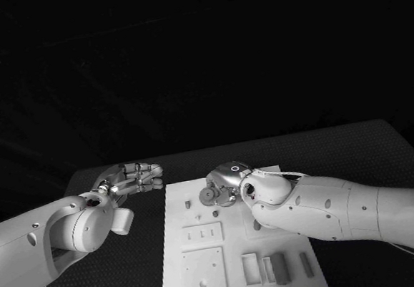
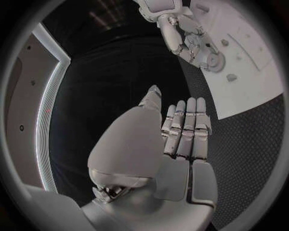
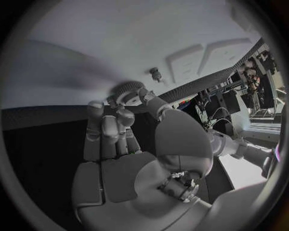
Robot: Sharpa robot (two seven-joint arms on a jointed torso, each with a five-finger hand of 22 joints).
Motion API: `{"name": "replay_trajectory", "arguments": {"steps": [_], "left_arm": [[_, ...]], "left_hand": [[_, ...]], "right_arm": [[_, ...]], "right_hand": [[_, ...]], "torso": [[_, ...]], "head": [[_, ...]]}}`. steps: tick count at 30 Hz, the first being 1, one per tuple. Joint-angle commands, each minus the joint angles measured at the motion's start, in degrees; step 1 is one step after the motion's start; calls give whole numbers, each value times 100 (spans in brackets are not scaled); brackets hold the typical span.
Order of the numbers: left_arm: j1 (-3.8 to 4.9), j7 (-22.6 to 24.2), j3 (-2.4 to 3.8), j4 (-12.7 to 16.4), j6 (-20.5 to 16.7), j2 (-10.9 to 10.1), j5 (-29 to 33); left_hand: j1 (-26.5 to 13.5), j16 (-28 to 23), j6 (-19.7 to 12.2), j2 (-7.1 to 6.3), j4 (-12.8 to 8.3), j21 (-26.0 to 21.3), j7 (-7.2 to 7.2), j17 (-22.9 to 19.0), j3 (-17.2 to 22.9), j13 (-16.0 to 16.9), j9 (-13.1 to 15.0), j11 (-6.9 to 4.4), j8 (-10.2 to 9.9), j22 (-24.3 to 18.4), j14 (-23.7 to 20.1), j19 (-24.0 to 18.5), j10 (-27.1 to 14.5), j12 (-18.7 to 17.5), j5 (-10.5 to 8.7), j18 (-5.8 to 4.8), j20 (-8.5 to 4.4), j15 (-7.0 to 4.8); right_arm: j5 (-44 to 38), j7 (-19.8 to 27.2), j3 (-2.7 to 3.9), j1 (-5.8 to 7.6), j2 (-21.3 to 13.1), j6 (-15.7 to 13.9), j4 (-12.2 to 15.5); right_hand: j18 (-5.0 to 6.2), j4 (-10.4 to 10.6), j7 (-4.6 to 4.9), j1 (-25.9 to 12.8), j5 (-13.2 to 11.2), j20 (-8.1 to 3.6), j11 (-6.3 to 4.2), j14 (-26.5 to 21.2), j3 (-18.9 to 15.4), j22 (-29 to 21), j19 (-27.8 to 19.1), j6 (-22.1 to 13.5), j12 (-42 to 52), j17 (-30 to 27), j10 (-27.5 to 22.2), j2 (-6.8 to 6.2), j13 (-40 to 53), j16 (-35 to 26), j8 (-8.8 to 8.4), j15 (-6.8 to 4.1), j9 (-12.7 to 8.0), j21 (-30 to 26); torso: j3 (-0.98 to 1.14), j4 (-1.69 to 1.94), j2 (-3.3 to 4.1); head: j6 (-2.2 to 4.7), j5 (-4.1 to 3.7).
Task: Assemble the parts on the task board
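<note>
Table (image 1: 373,142): black, textured, lying under everything else.

Task board (image 1: 237,284): white plate lying lengthwise in the middle of the table, running from the near edge toward the two hands; also showing in the left wrist view (image 2: 253,72) and the right wrist view (image 3: 120,43).

Right hand (image 1: 223,184): reaching in over the far end of the board, fingers curling down and opening around a round toothed part, a gear (image 1: 208,195), letting it go at the board's surface. The right wrist view is showing the same release, hand (image 3: 120,139) with fingertips at the gear's edge.

Left hand (image 1: 129,180): hovering over the bare table just beside the board's far left corner, holding nothing; in the left wrist view the hand (image 2: 175,139) is showing fingers straight and lying side by side, thumb standing apart.

Plates and blocks (image 1: 204,274): several flat rectangular parts lying on the board's near half.

Peg (image 3: 156,73): small, standing on the board near the gear.
</note>
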Motion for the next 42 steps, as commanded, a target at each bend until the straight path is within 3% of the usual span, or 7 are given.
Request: {"name": "replay_trajectory", "arguments": {"steps": [1,5,7,22,28,34,42], "left_arm": [[5,30,5,12,89,7,-20],[5,30,5,15,84,3,-20],[5,30,5,19,86,0,-20],[5,32,4,35,72,-33,-20],[5,34,4,37,67,-48,-21],[5,43,4,16,54,-74,-22],[2,57,3,-106,67,-26,-23]], "left_hand": [[-42,-20,35,-3,7,-24,143,5,-38,-7,-5,25,-38,5,13,4,35,-21,-8,87,29,23],[-46,-21,35,-3,7,-25,144,6,-38,-7,-6,25,-39,5,13,4,34,-22,-9,87,29,23],[-47,-21,35,-3,6,-25,144,6,-38,-7,-6,25,-39,5,13,4,34,-23,-9,87,29,23],[-45,-25,34,-6,0,-27,144,9,-37,-7,-8,25,-40,6,13,3,33,-26,-8,89,27,22],[-43,-27,35,-7,-2,-28,143,10,-36,-7,-8,25,-40,6,13,2,34,-28,-8,89,26,21],[-41,-29,35,-10,-3,-29,143,12,-36,-7,-9,25,-41,7,13,2,34,-29,-8,90,26,21],[-37,-30,35,-13,-5,-30,142,13,-35,-7,-9,24,-41,7,13,1,35,-30,-8,90,25,21]], "right_arm": [[131,33,-13,-17,-6,392,-34],[132,-7,-13,-17,-45,367,-12],[132,-38,-13,-17,-98,318,61],[131,-56,-14,-17,-378,312,375],[114,-107,-12,-16,-553,73,467],[217,25,114,55,-904,-230,833],[566,168,337,268,-1418,-118,1380]], "right_hand": [[136,65,53,-55,12,3,-16,-19,-14,15,-25,96,5,-11,-11,129,1,-21,25,-20,13,-23],[136,110,38,-135,12,3,-30,-27,-42,27,-48,134,7,-4,-16,288,-1,-17,46,-34,15,-22],[136,67,33,-120,13,-5,-37,-32,-54,35,-57,136,8,-5,-19,307,0,-13,48,-41,12,-17],[136,-62,6,-112,12,-22,-62,15,-105,55,-54,218,21,51,2,244,-3,-2,91,-64,13,3],[136,-69,3,-112,12,-24,-64,23,-106,56,-53,225,21,60,4,239,-4,-2,95,-67,13,3],[136,-147,-3,-62,12,-37,-72,48,-97,57,-35,228,23,67,27,157,-12,-2,94,-76,2,10],[136,-214,-1,0,12,-43,-70,36,-69,49,-24,233,14,21,41,19,-24,-11,95,-76,-10,1]], "torso": [[-3,5,0],[-3,5,0],[-3,6,-2],[-1,-2,1],[1,1,-4],[0,-23,1],[20,-45,-13]], "head": [[-11,-7],[-11,-7],[-11,-9],[-16,4],[-13,-1],[39,-14],[92,-55]]}}
